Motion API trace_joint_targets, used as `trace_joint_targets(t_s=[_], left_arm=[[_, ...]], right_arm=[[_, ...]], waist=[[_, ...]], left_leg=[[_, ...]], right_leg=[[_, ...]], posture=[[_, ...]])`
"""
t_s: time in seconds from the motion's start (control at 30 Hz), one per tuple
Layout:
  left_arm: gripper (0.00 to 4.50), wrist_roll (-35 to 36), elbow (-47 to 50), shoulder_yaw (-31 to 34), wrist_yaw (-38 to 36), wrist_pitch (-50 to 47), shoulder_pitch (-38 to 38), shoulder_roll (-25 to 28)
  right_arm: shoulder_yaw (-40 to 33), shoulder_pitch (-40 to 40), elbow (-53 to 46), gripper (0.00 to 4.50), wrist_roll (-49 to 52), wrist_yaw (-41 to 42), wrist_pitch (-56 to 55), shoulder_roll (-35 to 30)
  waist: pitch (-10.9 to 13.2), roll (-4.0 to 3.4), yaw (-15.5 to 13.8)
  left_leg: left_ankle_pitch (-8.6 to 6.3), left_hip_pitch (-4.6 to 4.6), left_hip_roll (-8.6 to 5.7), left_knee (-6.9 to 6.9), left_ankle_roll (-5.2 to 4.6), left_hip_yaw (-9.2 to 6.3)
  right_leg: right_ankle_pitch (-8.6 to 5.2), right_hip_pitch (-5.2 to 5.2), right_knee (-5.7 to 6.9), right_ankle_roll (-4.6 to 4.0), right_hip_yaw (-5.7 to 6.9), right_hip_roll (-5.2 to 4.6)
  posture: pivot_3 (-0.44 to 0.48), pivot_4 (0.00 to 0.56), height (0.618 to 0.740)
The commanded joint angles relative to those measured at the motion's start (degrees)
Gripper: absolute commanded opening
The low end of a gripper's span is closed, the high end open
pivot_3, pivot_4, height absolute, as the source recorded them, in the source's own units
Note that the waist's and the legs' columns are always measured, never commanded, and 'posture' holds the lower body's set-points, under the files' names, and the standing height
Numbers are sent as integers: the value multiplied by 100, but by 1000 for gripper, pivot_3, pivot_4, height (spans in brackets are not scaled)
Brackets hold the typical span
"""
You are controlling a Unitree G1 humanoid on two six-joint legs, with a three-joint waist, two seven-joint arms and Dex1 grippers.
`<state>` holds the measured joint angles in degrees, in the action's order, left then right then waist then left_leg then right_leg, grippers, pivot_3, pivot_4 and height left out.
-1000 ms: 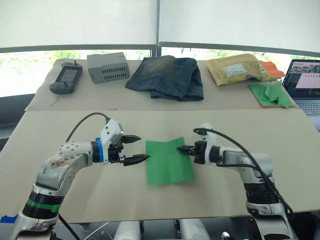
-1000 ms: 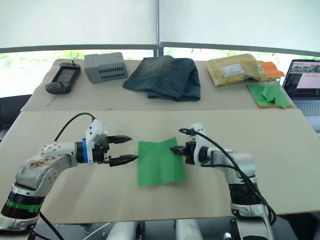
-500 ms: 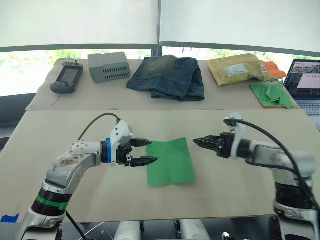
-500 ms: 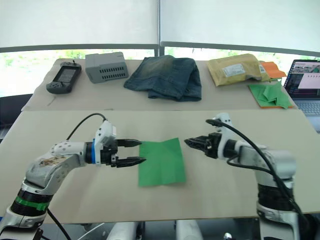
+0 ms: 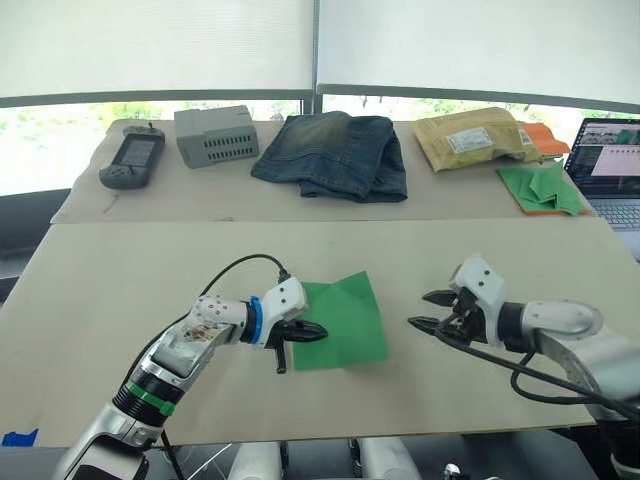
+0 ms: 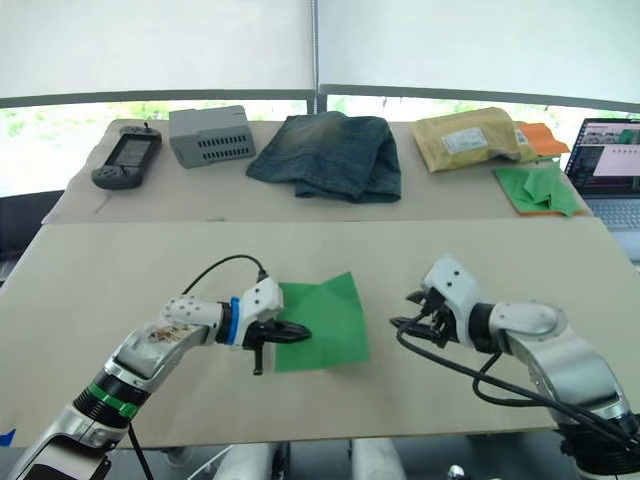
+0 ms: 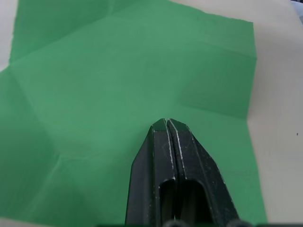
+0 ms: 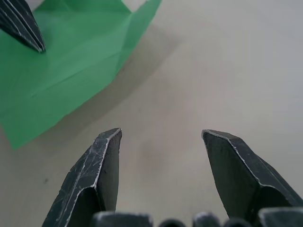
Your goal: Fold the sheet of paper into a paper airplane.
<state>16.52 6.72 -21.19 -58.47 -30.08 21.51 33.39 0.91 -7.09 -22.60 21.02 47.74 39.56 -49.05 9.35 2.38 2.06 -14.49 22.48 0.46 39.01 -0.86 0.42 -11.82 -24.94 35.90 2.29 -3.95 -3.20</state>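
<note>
The sheet of paper [image 5: 338, 320] lay creased and mostly flat near the middle of the tan table [image 5: 120, 290]. The left hand [image 7: 167, 124] had its fingers pressed together, tips resting on the sheet's left part, gripping nothing. The right hand [image 8: 161, 135] hovered well open and empty, just right of the sheet.

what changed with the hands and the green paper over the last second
The right hand let go of the paper's edge, pulled back to the robot's right, and now hangs open, clear of the sheet. The left hand closed its fingers and moved onto the paper's left side, tips over it. The lifted right edge stayed up. The jeans and the other things at the back stayed put.
</note>
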Motion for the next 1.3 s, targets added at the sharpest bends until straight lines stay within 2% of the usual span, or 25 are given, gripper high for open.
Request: trace_joint_targets(t_s=[0.03,0.3,0.4,0.5,0.63,0.67,0.7,0.73,0.9,1.03,1.3], left_arm=[[37,77,229,147,-51,-82,-58,48],[37,-233,195,-68,283,-344,-229,-40],[37,-306,208,-83,472,-476,-271,-102],[0,-325,232,-109,492,-460,-288,-106],[0,-333,258,-154,499,-429,-320,-105],[0,-333,263,-159,503,-430,-321,-107],[0,-332,266,-165,505,-425,-323,-109],[0,-332,269,-170,503,-416,-325,-109],[0,-326,275,-144,509,-392,-341,-123],[0,-205,299,-35,354,-376,-363,-35],[0,-72,314,319,398,-455,-355,42]], right_arm=[[49,44,18,3023,-89,74,-334,70],[721,-110,536,3023,-398,409,-969,382],[789,-224,680,3023,-313,583,-999,540],[765,-329,729,2210,-84,788,-842,723],[778,-441,798,820,75,1009,-838,910],[766,-463,808,588,105,1028,-824,953],[770,-526,810,130,113,1033,-835,1010],[762,-605,795,34,167,1021,-791,1082],[868,-995,637,34,298,934,-533,1378],[1299,-1238,629,34,89,837,-442,1588],[1904,-1368,1179,34,-441,683,-618,1830]], waist=[[0,0,1],[-1,-1,-4],[0,-1,-4],[-1,-1,-27],[-2,-3,-53],[-2,-3,-67],[-2,-3,-80],[-2,-3,-86],[-2,-4,-103],[-2,-4,-106],[-2,-4,-100]], left_leg=[[0,0,0,0,0,0],[0,-10,-1,0,0,-3],[0,-42,3,-1,0,-5],[-1,-54,5,0,-1,-8],[-1,-56,5,-1,-1,-11],[-1,-56,5,-1,-1,-11],[-1,-56,5,-1,-1,-11],[-1,-56,5,-1,0,-12],[-1,-58,6,0,0,-14],[-1,-57,9,-2,0,-16],[-1,-55,11,-1,0,-15]], right_leg=[[0,0,0,0,-1,-1],[-1,11,0,1,1,1],[-3,54,-7,4,4,1],[-5,67,-8,5,5,0],[-5,68,-8,5,5,0],[-5,68,-7,4,5,1],[-5,68,-8,4,6,1],[-5,67,-7,4,6,1],[-5,67,-5,4,5,2],[-6,65,-5,0,8,3],[-6,62,-4,-2,11,3]], posture=[[0,150,728],[0,150,728],[0,150,728],[0,150,728],[0,150,728],[0,150,728],[0,150,728],[0,150,728],[0,150,728],[0,150,728],[0,150,728]])
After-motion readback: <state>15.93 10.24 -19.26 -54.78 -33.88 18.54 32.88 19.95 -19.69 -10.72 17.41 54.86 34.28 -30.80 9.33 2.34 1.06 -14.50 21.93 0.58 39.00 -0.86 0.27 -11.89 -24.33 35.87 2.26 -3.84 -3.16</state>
